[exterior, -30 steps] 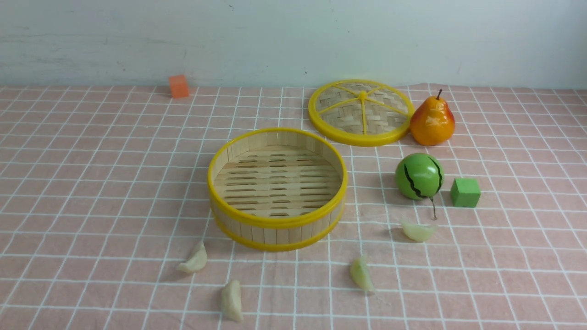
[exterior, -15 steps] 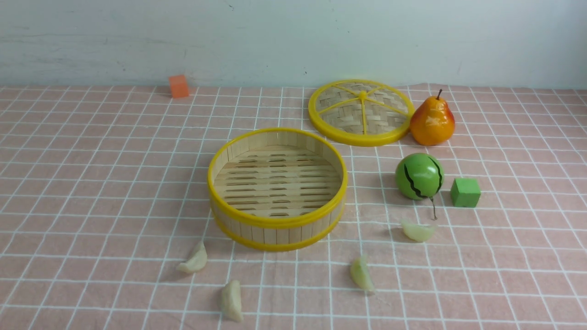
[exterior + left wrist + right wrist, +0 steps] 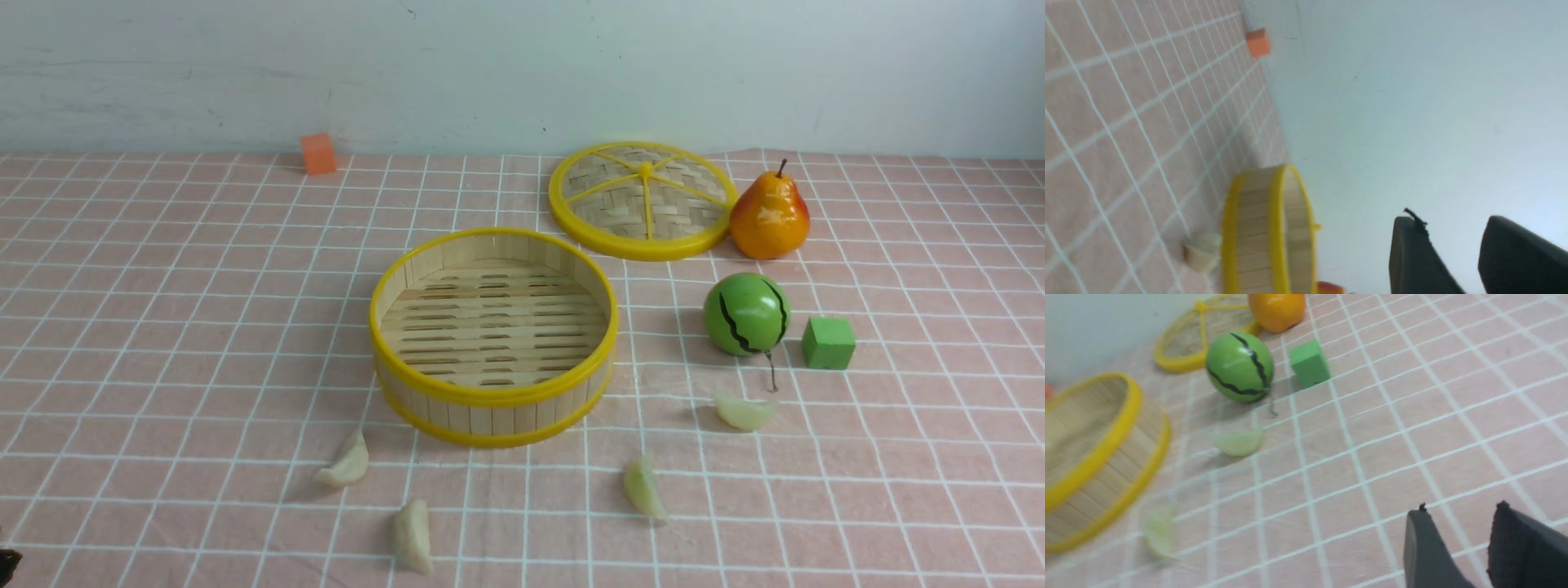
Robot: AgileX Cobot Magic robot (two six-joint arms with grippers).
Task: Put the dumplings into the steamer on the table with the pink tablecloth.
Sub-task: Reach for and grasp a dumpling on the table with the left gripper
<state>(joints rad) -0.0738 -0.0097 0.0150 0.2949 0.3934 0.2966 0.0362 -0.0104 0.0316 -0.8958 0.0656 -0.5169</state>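
light: bright, even | shadows: soft, faint | front: sharp | right wrist: near dumpling [image 3: 1160, 535] blurred

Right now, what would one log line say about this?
steamer: empty | dumplings: four on cloth, outside steamer | left end effector: open, empty | right end effector: open, empty

The steamer [image 3: 490, 416] stands on the table [image 3: 163, 327], about midway between its left and right edges. Behind it and to the right lies the lid [image 3: 642, 200], near the far edge, with the pear [image 3: 769, 219] just beside it on the right. Before the pear sits the ball [image 3: 746, 314], right of the steamer, with the cube [image 3: 829, 343] close on its right. The block [image 3: 318, 153] sits at the far edge, left of the steamer. The dumplings [image 3: 347, 465] lie on the table toward the near edge: two before the steamer's left side, one before its right side, and the rightmost just before the ball.
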